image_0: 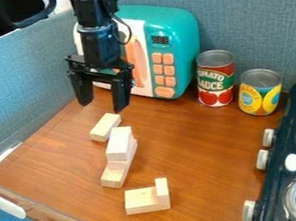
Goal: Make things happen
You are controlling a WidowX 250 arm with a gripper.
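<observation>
You have fairly bright, even light over the smooth brown wooden bench (202,146); the upper faces of the pale rectangular wooden blocks (119,138) catch it most, their sides duller; your upper left corner falls dark; you can't tell the light's source.

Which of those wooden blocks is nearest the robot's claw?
The light block lying flat just below the open gripper. It is the one closest to the toy microwave; the others lie nearer the camera.

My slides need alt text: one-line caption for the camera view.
Open gripper above wooden blocks, near a toy microwave and two cans.
</observation>
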